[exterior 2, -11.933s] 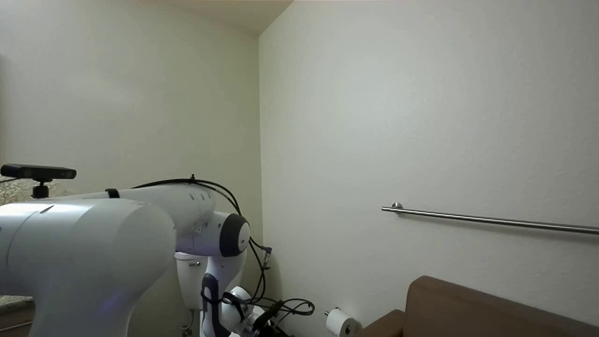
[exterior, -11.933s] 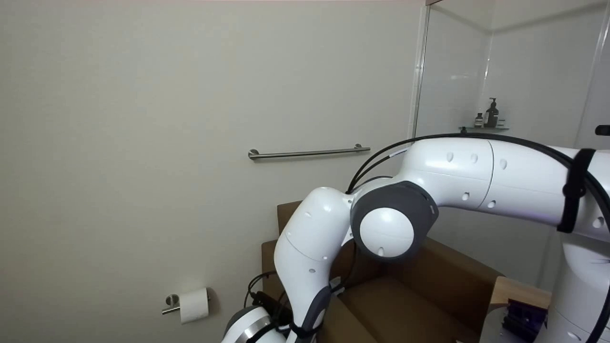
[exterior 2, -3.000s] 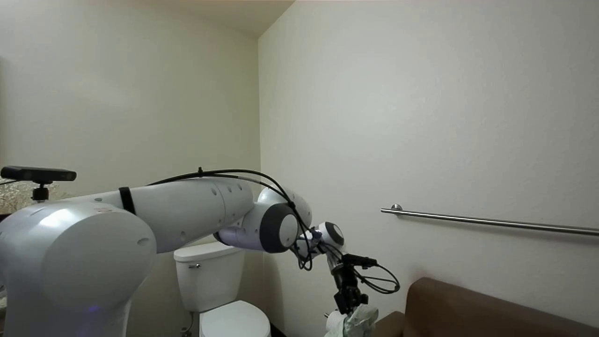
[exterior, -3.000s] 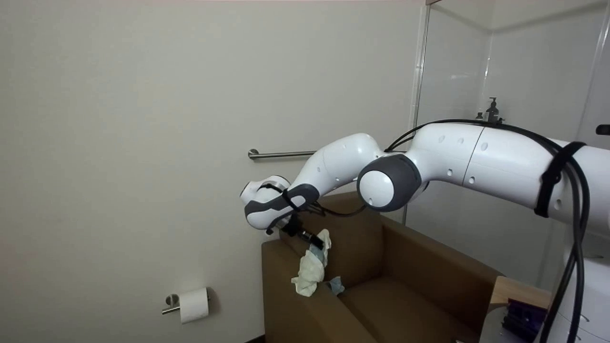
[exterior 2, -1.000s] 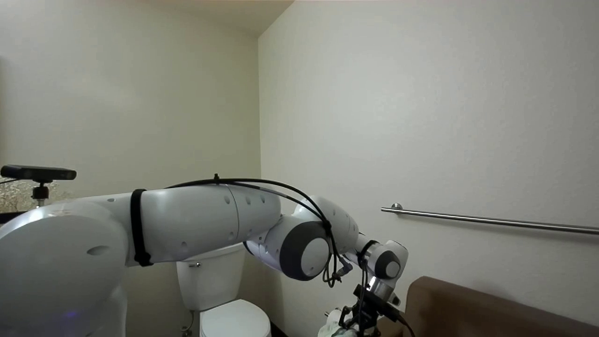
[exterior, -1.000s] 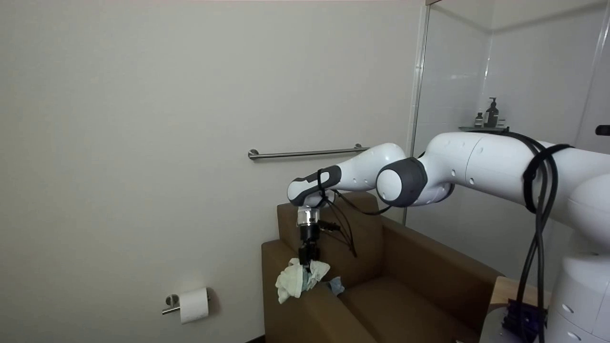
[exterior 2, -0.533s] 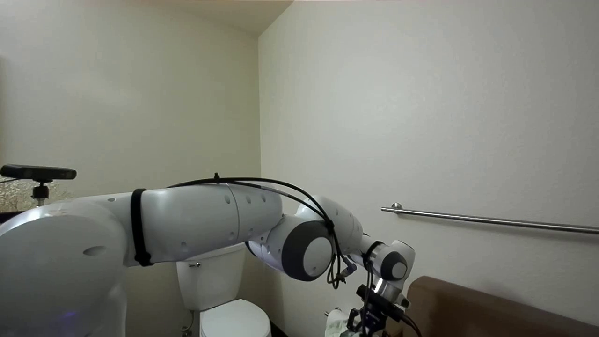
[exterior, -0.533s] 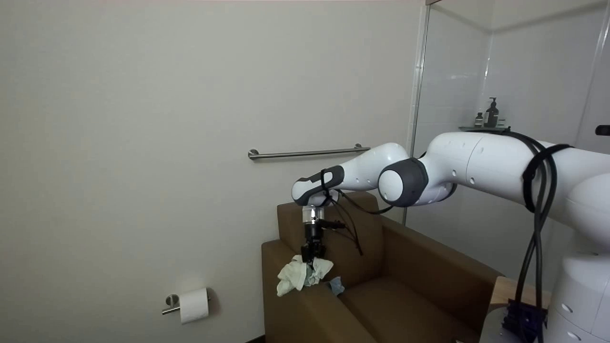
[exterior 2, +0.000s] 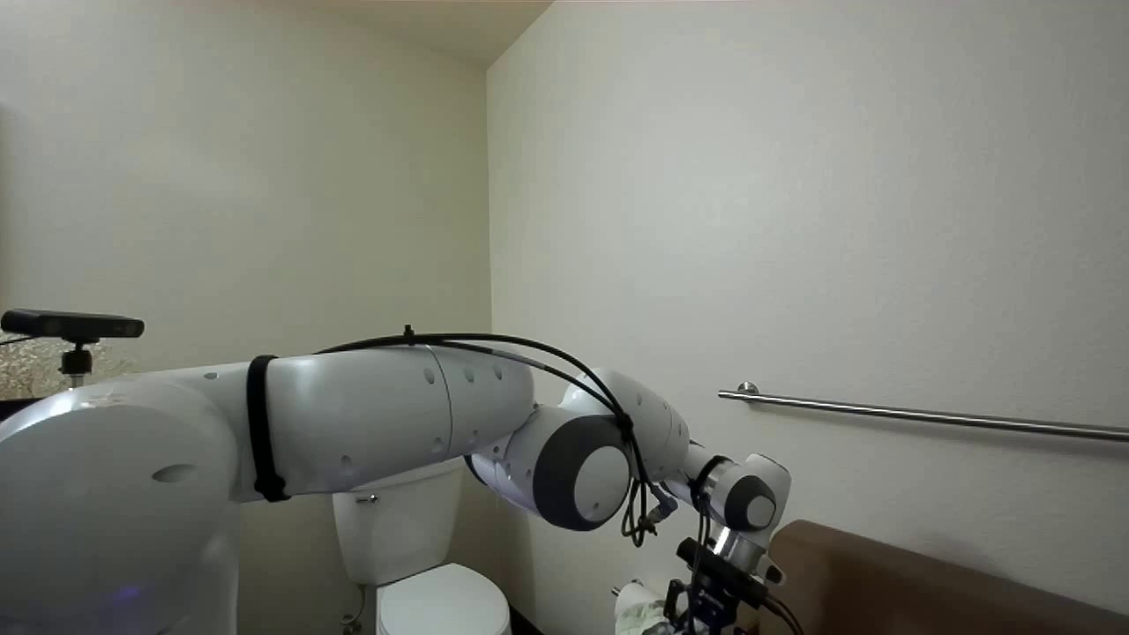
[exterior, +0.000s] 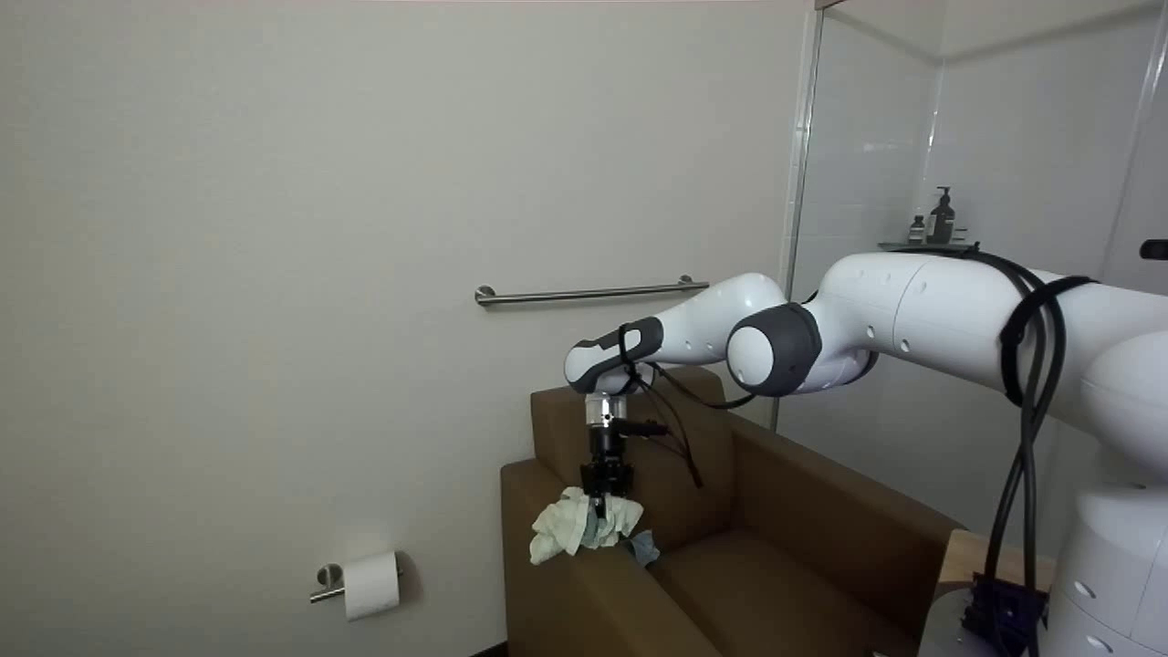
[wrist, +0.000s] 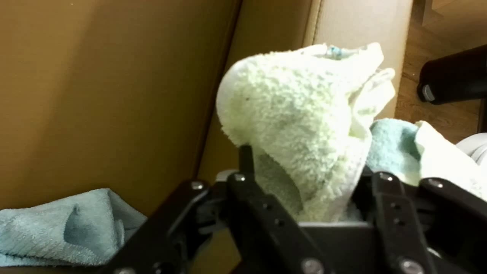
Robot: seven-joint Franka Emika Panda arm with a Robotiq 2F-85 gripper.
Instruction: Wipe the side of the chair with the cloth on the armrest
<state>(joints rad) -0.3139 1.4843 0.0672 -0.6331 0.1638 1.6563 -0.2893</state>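
While the brown armchair [exterior: 766, 589] is occupying the lower centre of the frame in an exterior view, the pale green-white terry cloth [wrist: 296, 102] is sitting bunched over the armrest [exterior: 630, 607] there, apparently touching its top. The Robotiq gripper [wrist: 306, 165] is pointing down into that bundle; in the wrist view its jaws are standing partway apart, with the thick wad filling the gap between them, though whether they are squeezing it, and how firmly, I cannot tell. Picking up the cloth is looking done, but whether it is now being held or let go is not showing. The wiping is harder to judge: most of the fabric is lying on the armrest's top, while a corner is drooping towards the outer side panel [exterior: 538, 611], and whether it is touching that panel is not showing. Strokes along the side are probably done, though nothing visible is marking any part as wiped. At the lower left of the wrist view, a blue-gray cloth [wrist: 72, 228] is lying apart, ungripped, likely playing no role.
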